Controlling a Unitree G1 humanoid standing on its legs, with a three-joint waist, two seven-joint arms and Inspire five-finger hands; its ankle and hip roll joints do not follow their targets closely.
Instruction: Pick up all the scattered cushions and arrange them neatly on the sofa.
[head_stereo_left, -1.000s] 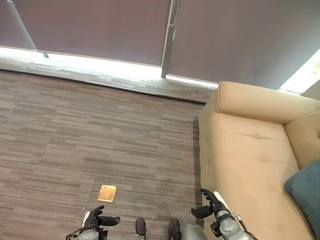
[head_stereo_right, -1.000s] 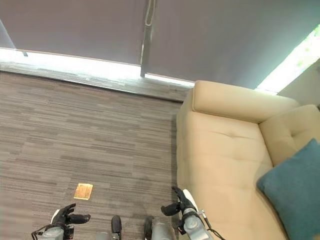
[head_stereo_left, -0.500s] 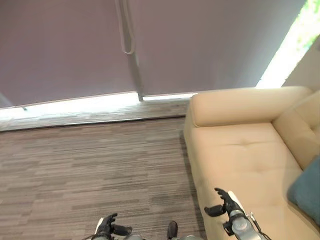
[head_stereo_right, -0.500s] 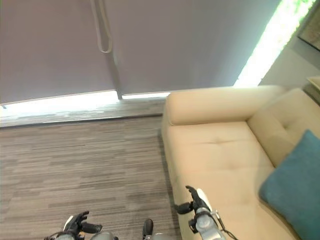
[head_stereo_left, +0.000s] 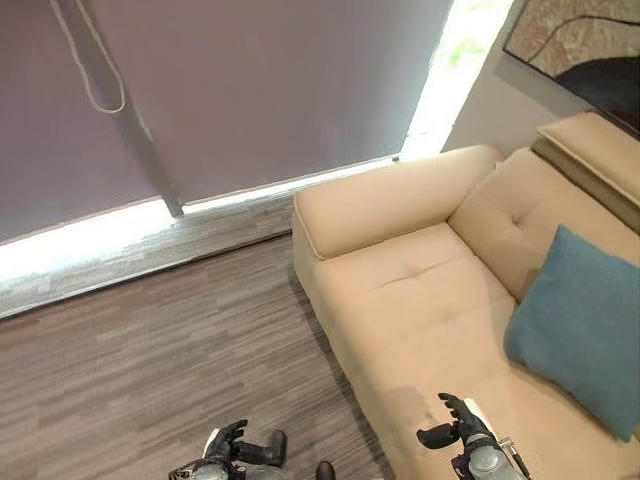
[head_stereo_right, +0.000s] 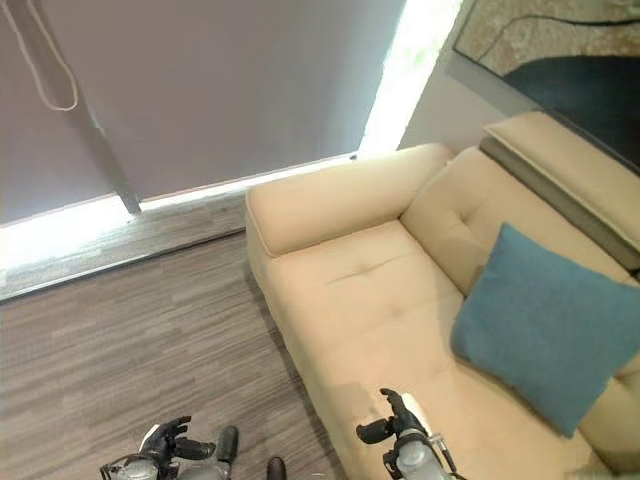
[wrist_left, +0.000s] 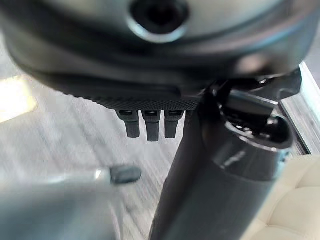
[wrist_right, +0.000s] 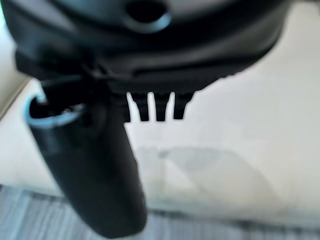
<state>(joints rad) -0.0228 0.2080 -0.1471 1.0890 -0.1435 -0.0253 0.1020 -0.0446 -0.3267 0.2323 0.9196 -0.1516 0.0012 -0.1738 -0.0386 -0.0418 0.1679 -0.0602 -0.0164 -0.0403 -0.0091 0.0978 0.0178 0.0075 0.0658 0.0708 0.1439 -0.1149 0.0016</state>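
Floor (head_stereo_left: 150, 360): grey-brown striped carpet across the lower left and centre of the head views; a paler strip runs along the foot of the window wall
Blinds (head_stereo_left: 250, 90): dull purple roller blinds fill the upper left and top centre; a looped cord (head_stereo_left: 90, 70) hangs at the upper left; bright daylight shows in a gap at the top, right of centre, and along the bottom edge of the blinds
Sofa (head_stereo_left: 400, 300): beige, running from the centre to the lower right; its rounded armrest (head_stereo_left: 390, 195) faces the window, its tufted back (head_stereo_left: 520, 215) is at the right, its seat is bare in the middle
Picture (head_stereo_right: 560, 50): a framed picture on the wall in the upper right corner, above the sofa back
Cushion (head_stereo_right: 545, 325): one teal cushion, already on the sofa, leaning against the back at the right of the frame, well apart from both hands
Right hand (head_stereo_left: 452, 424): bottom edge, right of centre, over the front part of the seat; fingers loosely spread, thumb out to the side, holding nothing; its wrist view shows straight fingertips (wrist_right: 160, 111) above pale upholstery
Left hand (head_stereo_right: 170, 440): bottom edge, left of centre, over the carpet; fingers relaxed and apart, empty; its wrist view shows short straight fingertips (wrist_left: 150, 130) over the carpet
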